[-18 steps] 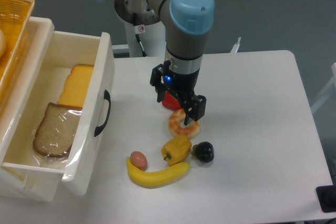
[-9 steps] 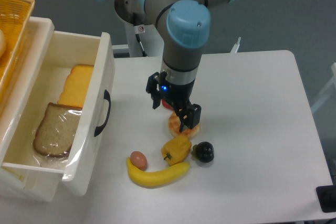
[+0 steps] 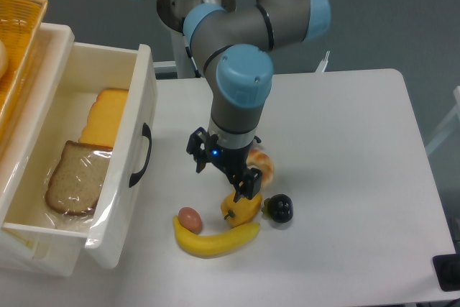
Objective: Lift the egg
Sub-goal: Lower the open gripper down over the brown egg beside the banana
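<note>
Resting on the table (image 3: 345,127), egg (image 3: 190,217): near front edge, touching or just beside the left end of the banana (image 3: 215,239), on the banana's upper side. Small, smooth, pinkish-brown. Long axis running from upper left to lower right; appears oval.

Lying to the right of the egg: yellow pepper (image 3: 242,207), then black fruit (image 3: 279,208). Partly hidden behind the arm: a ring-shaped pastry (image 3: 263,165).

Positioned above and behind the pepper: gripper (image 3: 223,174). Jaws spread apart, holding nothing. One finger visible on the left near the blue light, the other low on the right, just over the pepper. Line between the fingers running diagonally, upper left to lower right.

Key relation: egg lies to the lower left of the gripper in the camera view, i.e. toward the front edge and toward the drawer (image 3: 118,149) side. Near, not yet beneath the jaws. Height of the gripper above the table still considerable.

Judged requirement for the next move: shift toward front-left until the jaws straddle the egg, then descend. Clearance tight on the banana side; contact with the banana likely to nudge the egg. Smooth curved shell likely to slip or roll under an off-centre squeeze; centring across the widest part advisable.

Open drawer at left contains bread and cheese slices; not involved.
</note>
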Motion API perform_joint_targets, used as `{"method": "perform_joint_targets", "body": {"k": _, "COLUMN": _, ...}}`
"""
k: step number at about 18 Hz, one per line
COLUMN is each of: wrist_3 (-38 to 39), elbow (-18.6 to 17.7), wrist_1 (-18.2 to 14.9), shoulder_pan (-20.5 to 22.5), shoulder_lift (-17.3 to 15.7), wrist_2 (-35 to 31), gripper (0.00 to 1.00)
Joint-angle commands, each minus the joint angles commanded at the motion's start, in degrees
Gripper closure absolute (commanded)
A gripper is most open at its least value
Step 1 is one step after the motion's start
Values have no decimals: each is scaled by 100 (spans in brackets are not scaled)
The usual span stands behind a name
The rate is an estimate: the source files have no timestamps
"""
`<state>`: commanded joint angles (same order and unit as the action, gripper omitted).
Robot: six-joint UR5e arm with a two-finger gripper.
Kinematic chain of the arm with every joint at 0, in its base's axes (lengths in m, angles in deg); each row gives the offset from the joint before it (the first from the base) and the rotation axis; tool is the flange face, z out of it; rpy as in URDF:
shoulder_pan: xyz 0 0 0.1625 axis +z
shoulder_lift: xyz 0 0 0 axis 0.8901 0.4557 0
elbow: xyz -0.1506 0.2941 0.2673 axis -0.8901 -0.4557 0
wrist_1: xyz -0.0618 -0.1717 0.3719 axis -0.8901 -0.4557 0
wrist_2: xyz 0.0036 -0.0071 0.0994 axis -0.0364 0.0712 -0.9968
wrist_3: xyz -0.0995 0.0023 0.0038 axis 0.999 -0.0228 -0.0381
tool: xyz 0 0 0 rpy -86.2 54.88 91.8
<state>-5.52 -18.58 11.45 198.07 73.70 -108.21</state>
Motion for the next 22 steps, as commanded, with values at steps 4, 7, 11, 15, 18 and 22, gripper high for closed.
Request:
{"method": "perform_joint_targets", "body": {"k": 4, "wrist_3": -282, "elbow": -97, "wrist_1": 9, "shoulder_pan": -115, "shoulder_lift": 132, "wrist_2": -79, "gripper": 0}}
{"method": "perform_joint_targets", "body": {"k": 7, "wrist_3": -186, "elbow": -219, "wrist_1": 0, "shoulder_pan": -176, "shoulder_lift": 168, "wrist_2": -123, "gripper": 0}}
{"method": "perform_joint_targets", "body": {"k": 11, "wrist_3": 909, "elbow": -281, "wrist_1": -17, "shoulder_pan": -150, "shoulder_lift": 159, "wrist_2": -132, "gripper": 0}}
{"method": "perform_joint_targets", "body": {"k": 15, "wrist_3": 2341, "elbow": -272, "wrist_1": -17, "shoulder_pan": -141, "shoulder_lift": 150, "wrist_2": -79, "gripper": 0}}
{"method": "perform_joint_targets", "body": {"k": 18, "wrist_3": 3608, "elbow": -229, "wrist_1": 0, "shoulder_pan": -150, "shoulder_lift": 185, "wrist_2": -70, "gripper": 0}}
{"method": "perform_joint_targets", "body": {"k": 22, "wrist_3": 4155, "elbow": -105, "wrist_1": 0, "shoulder_pan": -194, "shoulder_lift": 414, "wrist_2": -88, "gripper": 0}}
